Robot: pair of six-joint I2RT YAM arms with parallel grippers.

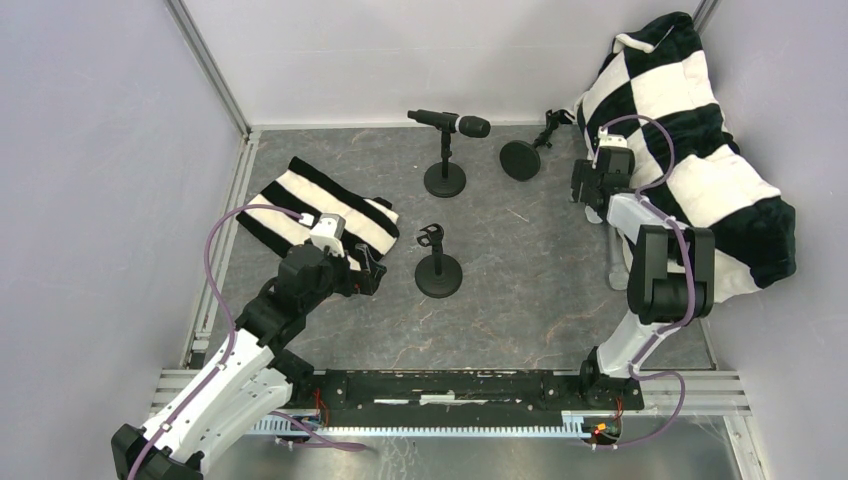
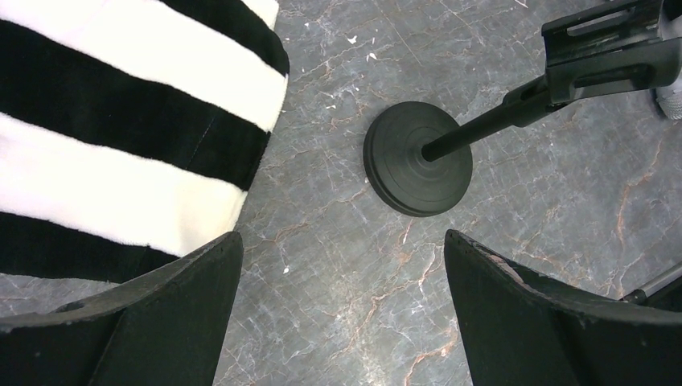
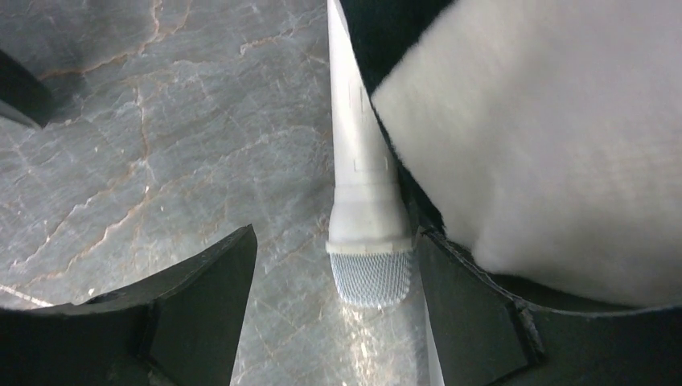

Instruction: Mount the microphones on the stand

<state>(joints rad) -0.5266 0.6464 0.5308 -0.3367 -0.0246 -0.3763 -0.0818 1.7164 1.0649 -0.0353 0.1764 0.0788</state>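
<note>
Right claw [image 3: 338, 233] is seen spread over the white microphone [image 3: 358, 161], laid on the worktop [image 3: 121, 121] tight against a checked blanket [image 3: 547, 145], where plush could be pinched with it and the grip spoiled; the left claw [image 2: 342, 235] is held spread beside an empty stand [image 2: 417, 161].

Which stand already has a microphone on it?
The stand at the back, holding the black microphone across its top. The nearer stand holds nothing, and the third stand lies tipped over.

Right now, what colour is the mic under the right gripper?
White; the microphone shows best in the right wrist view.
</note>
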